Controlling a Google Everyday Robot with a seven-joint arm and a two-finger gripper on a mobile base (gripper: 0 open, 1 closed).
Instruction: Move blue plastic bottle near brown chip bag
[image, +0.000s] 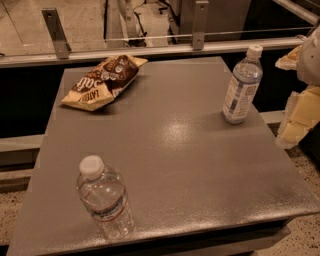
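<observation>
The blue plastic bottle (242, 86) stands upright near the table's right edge, with a white cap and a large white-blue label. The brown chip bag (103, 81) lies flat at the far left corner of the grey table (175, 150), well apart from the bottle. My gripper (300, 112) is at the right edge of the camera view, just off the table's right side. It is to the right of the bottle at about the bottle's height and does not touch it. It holds nothing.
A squat clear bottle (105, 199) with a thin red-blue label band stands near the table's front left. A metal rail with posts (150, 49) and a glass panel run behind the table. Speckled floor shows at the right.
</observation>
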